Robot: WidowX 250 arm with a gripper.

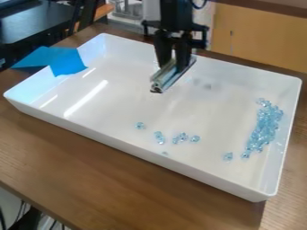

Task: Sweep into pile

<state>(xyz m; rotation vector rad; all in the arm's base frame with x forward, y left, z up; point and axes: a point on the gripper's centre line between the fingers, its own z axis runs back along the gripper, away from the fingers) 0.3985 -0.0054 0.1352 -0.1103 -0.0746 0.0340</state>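
Note:
My black gripper [172,65] hangs over the back middle of the white tray, its fingers shut on a silvery bar-shaped sweeping tool [169,79]. This bar lies at a slant, its near end pointing toward the front left. Clear light-blue beads [262,128] form a long cluster along the tray's right side. Separate from them, loose beads [183,136] are scattered at the front middle, with one bead [139,126] farther left and another [228,156] close to the cluster's lower end.
The white tray [138,146] has raised walls and stands on a brown wooden table [90,168]. Blue tape or cloth [67,61] hangs over its back-left wall. A dark surface [36,27] is at the upper left, with a tan panel [258,38] behind the tray.

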